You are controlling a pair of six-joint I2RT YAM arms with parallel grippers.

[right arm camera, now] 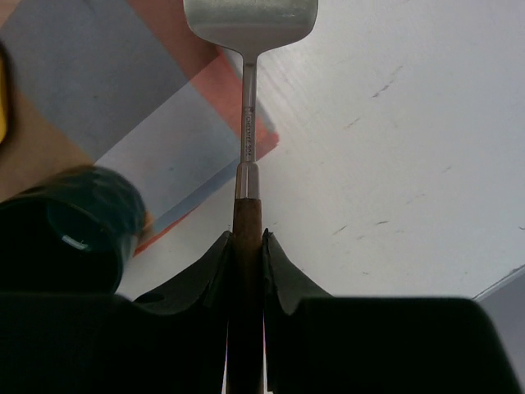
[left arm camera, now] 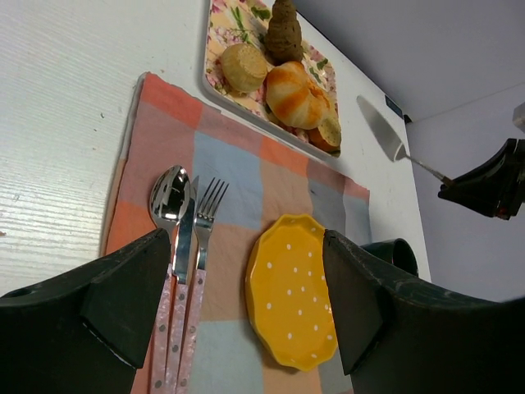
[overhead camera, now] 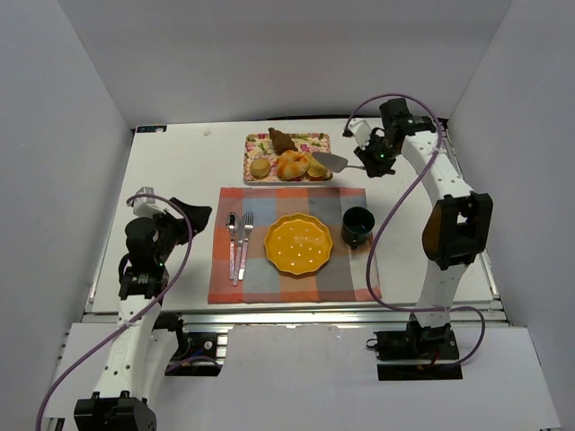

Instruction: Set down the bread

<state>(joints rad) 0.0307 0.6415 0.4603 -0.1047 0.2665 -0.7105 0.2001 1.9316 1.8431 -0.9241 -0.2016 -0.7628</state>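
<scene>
The bread [overhead camera: 292,165], a glossy golden-orange knotted roll, lies on the flowered tray [overhead camera: 252,143] at the back; it also shows in the left wrist view [left arm camera: 296,93]. My right gripper [overhead camera: 373,161] is shut on the wooden handle of a metal spatula [overhead camera: 330,162], its blade just right of the tray, held above the table. In the right wrist view the handle [right arm camera: 246,238] sits between the fingers. My left gripper [overhead camera: 193,215] is open and empty, left of the placemat. The yellow dotted plate [overhead camera: 298,243] lies on the placemat.
A small pale bun [overhead camera: 260,167], a brown pointed piece [overhead camera: 282,139] and a toasted slice [overhead camera: 318,169] share the tray. A spoon, knife and fork [overhead camera: 239,242] lie left of the plate. A dark green mug [overhead camera: 358,225] stands right of it on the checked placemat [overhead camera: 350,278].
</scene>
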